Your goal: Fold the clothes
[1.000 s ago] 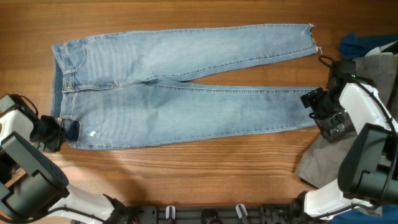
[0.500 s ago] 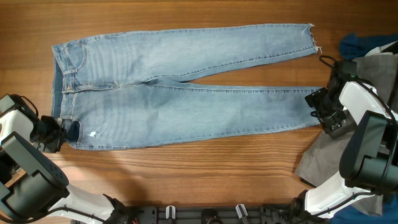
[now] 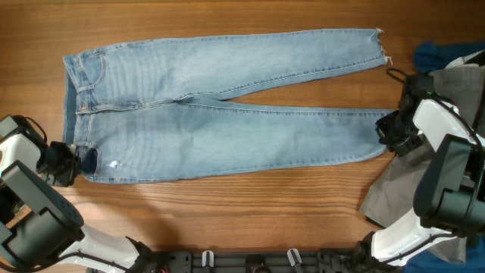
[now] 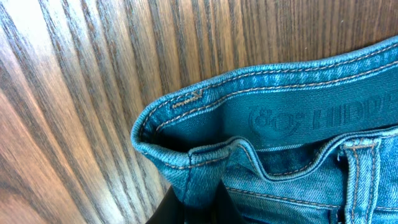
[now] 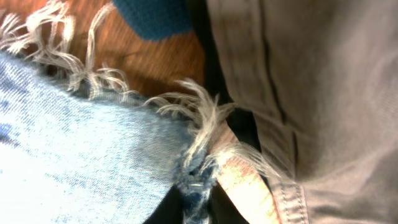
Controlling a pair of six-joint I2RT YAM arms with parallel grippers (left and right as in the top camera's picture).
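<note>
1. We log the left gripper (image 3: 85, 160) at far left, pinching the near waistband corner of the light blue denim jeans (image 3: 227, 114).
2. We find the jeans spread flat on the wooden table (image 3: 227, 216), waist left, frayed hems right.
3. We note the right gripper (image 3: 385, 130) pinching the near leg's frayed hem.
4. We list a grey garment (image 3: 394, 189) and a dark blue garment (image 3: 433, 54) heaped at the right edge.

One jeans (image 3: 227, 136); one grey garment (image 3: 390, 193); one blue garment (image 3: 433, 54).
</note>
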